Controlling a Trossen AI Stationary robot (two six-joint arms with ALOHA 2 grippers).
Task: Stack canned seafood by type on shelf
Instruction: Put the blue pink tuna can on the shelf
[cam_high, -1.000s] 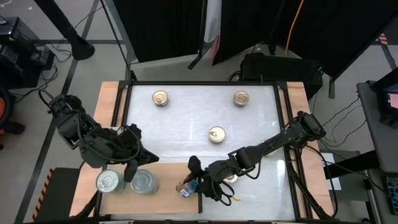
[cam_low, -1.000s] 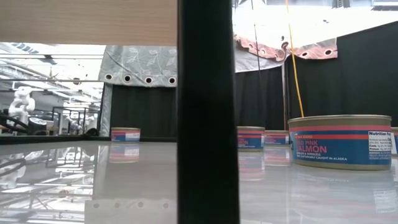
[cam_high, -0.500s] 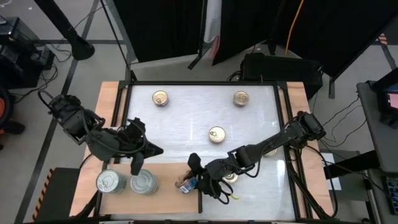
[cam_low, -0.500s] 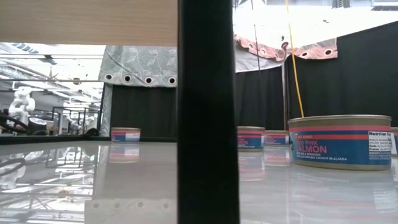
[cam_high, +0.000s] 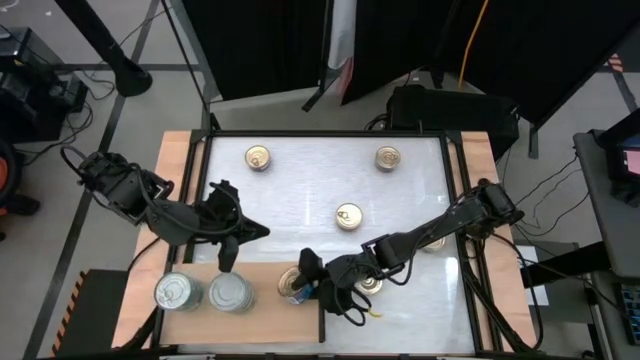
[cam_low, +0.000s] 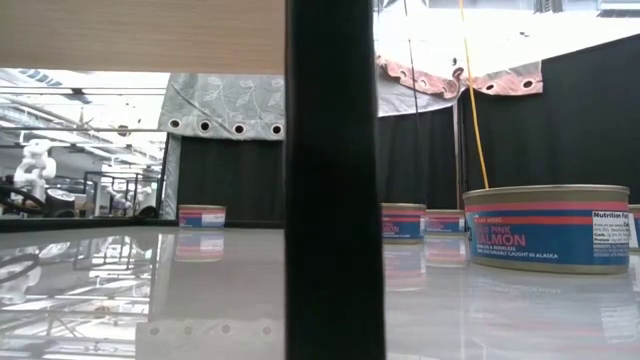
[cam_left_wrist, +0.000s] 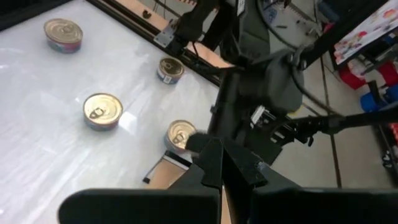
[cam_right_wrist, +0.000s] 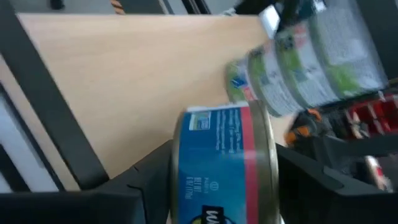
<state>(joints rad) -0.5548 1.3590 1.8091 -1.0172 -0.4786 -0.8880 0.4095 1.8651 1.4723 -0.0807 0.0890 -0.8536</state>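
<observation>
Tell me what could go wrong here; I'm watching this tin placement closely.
1. The right claw has a blue-and-red salmon tin between its fingers at the wooden shelf's dark post; it could clip the post or drop crooked.
2. The silver-lidded tins already stand on the shelf nearby, and the shut left claw hovers higher up, to one side of them; a stray move might topple them.

The salmon tins (cam_low: 548, 228) wear blue labels with a red band; their lids (cam_high: 349, 214) are gold. The shelf (cam_high: 265, 278) is light-brown wood, the surface (cam_high: 310, 190) white.
</observation>
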